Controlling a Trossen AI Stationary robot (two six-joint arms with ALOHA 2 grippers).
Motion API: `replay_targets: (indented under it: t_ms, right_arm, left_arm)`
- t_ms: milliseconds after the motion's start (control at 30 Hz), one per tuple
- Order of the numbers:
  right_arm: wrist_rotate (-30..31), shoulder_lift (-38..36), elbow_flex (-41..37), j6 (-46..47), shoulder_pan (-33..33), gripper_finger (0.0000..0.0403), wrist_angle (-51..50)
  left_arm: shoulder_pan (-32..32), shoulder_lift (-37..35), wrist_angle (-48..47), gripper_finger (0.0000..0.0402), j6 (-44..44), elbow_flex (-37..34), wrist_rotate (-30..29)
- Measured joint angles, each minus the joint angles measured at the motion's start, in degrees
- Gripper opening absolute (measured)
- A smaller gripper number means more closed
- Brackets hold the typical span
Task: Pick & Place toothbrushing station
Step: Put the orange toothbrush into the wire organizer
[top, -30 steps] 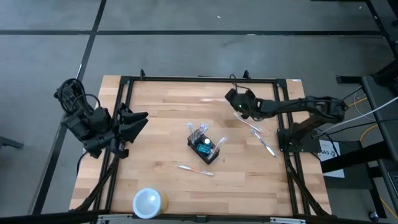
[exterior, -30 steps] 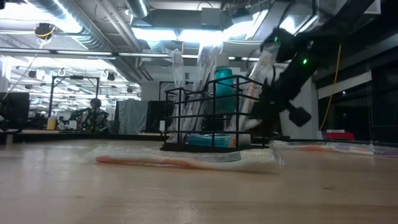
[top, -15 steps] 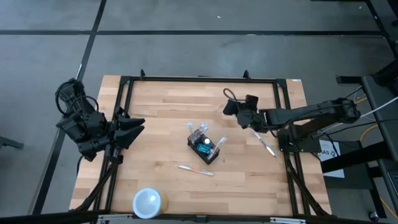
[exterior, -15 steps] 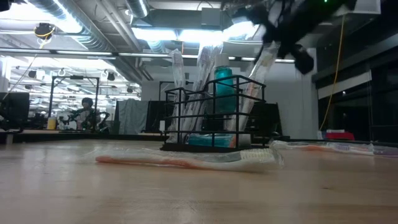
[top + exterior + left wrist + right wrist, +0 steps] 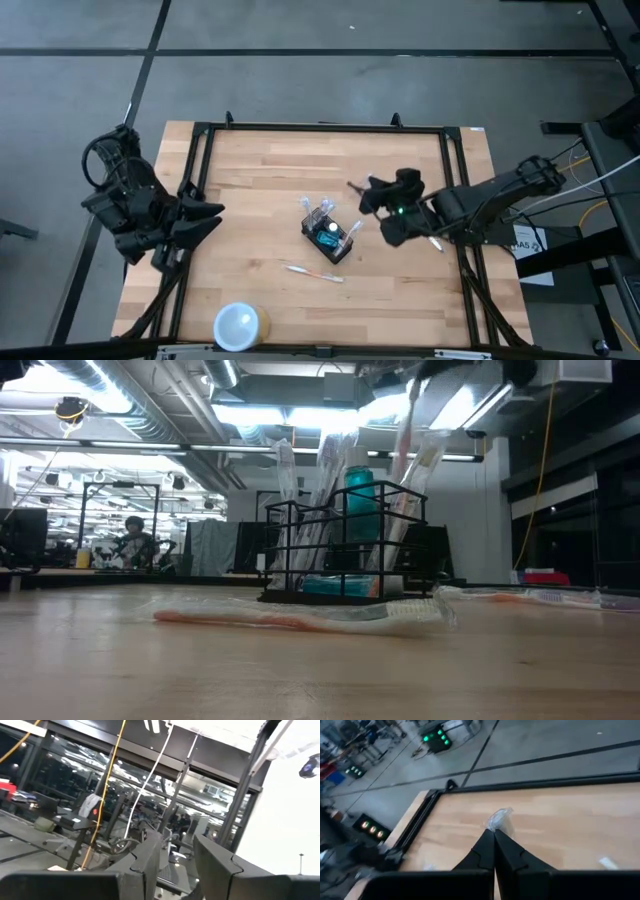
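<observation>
- Waiting left of the toothbrushing station [image 5: 330, 236], the left gripper [image 5: 205, 217] hangs at the table's [image 5: 260, 170] edge, fingers partly apart, holding nothing.
- Mid-table stands the black wire station, with wrapped toothbrushes upright inside.
- Just right of the station, the right gripper [image 5: 358, 193] has its fingers pressed together on what looks like a wrapped toothbrush [image 5: 499, 819].

We note a black wire caddy [image 5: 329, 238] with a teal item [image 5: 359, 488] inside. The table [image 5: 260, 180] is pale wood in butcher-block strips, framed in black. The cup [image 5: 239, 326] is white. The loose toothbrush [image 5: 300, 619] shows orange in clear wrap. Both arms are dark; the floor is grey.
</observation>
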Motion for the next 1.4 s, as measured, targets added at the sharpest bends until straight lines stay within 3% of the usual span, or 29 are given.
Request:
replay_targets:
  t_ms: [267,533,633,967,1400]
  right_arm:
    - [-0.17,9.14,12.16,0.90,7.39,0.0000,-4.40]
    - [-0.31,16.95,26.62,14.35,13.23,0.0000,-30.77]
    - [-0.58,18.34,29.90,18.30,14.82,0.0000,-35.44]
    - [-2.85,21.33,32.24,21.24,17.88,0.0000,-34.42]
    - [-3.30,23.59,32.28,20.56,17.23,0.0000,-34.73]
  left_arm:
    - [-2.31,-0.02,0.02,0.0113,0.47,-0.02,0.03]
    - [-4.02,-0.02,0.02,0.0113,0.74,-0.02,0.08]
    - [-4.40,-0.02,0.02,0.0113,0.96,-0.02,0.07]
    - [-4.43,-0.02,0.04,0.0113,1.54,-0.02,0.11]
    - [-4.43,-0.02,0.07,0.0113,1.58,-0.02,0.11]
